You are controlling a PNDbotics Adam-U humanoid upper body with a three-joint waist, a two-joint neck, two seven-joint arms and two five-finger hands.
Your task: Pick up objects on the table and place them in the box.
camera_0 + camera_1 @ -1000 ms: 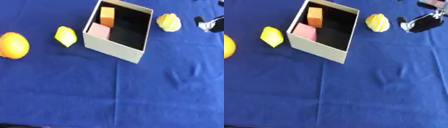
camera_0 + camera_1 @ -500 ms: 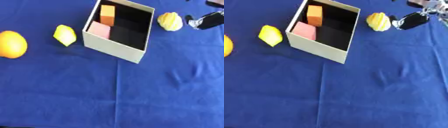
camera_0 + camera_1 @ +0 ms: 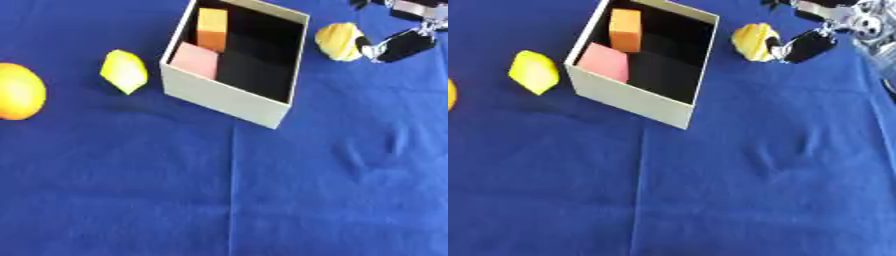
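- The box (image 3: pixel 229 97) sits on the surface (image 3: pixel 262 200), far centre.
- Two blocks (image 3: pixel 212 29) (image 3: pixel 194 60) lie inside, against its left wall.
- Left of it: a lemon-shaped piece (image 3: pixel 124 71), then a round fruit (image 3: pixel 19 91).
- Right: a ridged object (image 3: pixel 338 42), the right hand (image 3: pixel 807 46) just beside it.

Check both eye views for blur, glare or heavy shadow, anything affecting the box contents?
Left eye view: soft throughout, no glare; the white cardboard box has a dark shaded right half, yet the orange block and pink block read clearly. Right eye view: equally soft; the right hand is smeared.
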